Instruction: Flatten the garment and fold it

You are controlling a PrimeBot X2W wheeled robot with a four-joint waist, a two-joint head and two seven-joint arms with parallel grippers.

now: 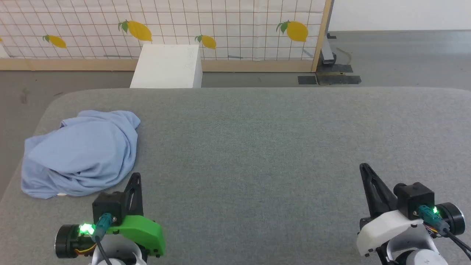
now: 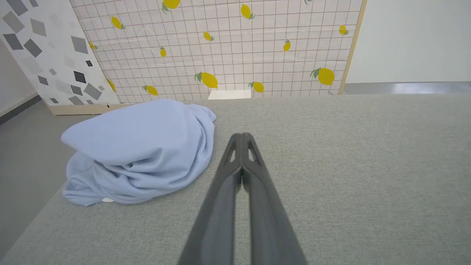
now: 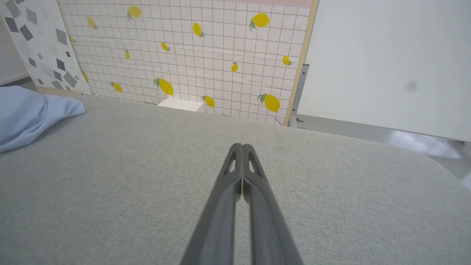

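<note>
Head view: garment point(image 1: 79, 154) bunched beside left pincer point(image 1: 136, 176), maybe touching; it and right pincer point(image 1: 364, 167) closed, empty.

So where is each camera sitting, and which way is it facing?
Head view: on the head, facing forward and down over the grey table; left tool lower left, right tool lower right, both shut.
Left wrist view: on the left wrist, facing along its closed fingers toward the crumpled garment and lemon-print panel.
Right wrist view: on the right wrist, facing along its closed fingers across the table toward the panel.
Shared: all three show the garment, table and panel.
</note>
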